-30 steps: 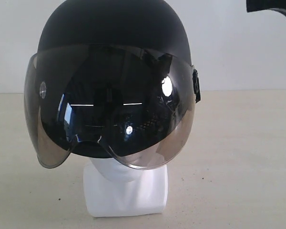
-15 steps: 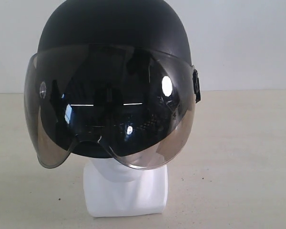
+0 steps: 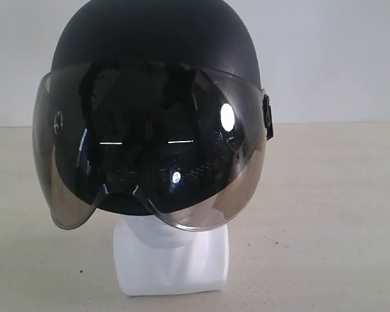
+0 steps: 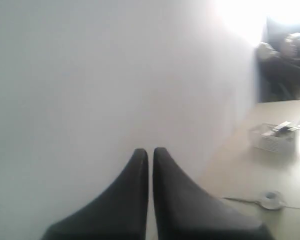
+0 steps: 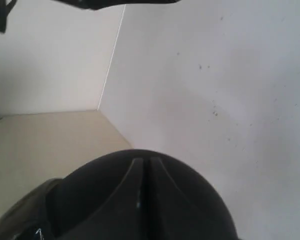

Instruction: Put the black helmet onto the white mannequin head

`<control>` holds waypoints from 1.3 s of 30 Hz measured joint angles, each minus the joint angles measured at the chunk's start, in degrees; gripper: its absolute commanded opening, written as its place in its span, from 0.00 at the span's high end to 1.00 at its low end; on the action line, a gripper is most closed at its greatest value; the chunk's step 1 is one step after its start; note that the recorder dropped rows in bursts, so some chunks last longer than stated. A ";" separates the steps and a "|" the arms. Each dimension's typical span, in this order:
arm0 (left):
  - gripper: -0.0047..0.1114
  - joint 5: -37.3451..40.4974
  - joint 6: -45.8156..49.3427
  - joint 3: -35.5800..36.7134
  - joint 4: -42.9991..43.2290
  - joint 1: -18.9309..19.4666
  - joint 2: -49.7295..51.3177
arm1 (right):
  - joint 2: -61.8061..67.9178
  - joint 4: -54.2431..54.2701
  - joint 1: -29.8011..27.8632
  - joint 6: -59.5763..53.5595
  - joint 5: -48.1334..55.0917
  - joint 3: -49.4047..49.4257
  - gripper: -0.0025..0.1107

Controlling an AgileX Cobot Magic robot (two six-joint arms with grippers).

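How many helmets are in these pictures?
1. The black helmet sits on the white head, which stands on the table in the middle of the exterior view. No other helmet shows in any view.

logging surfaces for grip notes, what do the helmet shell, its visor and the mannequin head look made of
Black helmet shell: likely hard plastic, matte, no glare. Visor: smoky see-through plastic, glossy, mirrors lights. White mannequin head: apparently smooth plastic; gloss hard to judge here.

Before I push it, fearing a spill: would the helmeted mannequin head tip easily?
Probably top-heavy: the black helmet spreads much wider than the squarish base of the white mannequin head. A high push likely topples it; a low one may just slide it.
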 measured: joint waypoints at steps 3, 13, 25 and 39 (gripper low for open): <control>0.92 -8.94 -4.58 -8.09 2.69 0.48 7.46 | 4.54 0.00 0.00 0.13 6.17 -4.39 0.98; 0.92 -16.38 -6.33 -12.50 4.41 0.48 19.58 | 18.45 1.49 0.00 0.01 24.94 -23.18 0.98; 0.92 -16.60 -2.25 -11.74 4.81 -6.75 22.04 | 21.62 1.49 0.00 0.57 29.82 -24.78 0.98; 0.92 -16.35 3.52 -1.87 2.56 -7.24 21.45 | 21.62 3.20 0.00 1.81 36.02 -24.87 0.98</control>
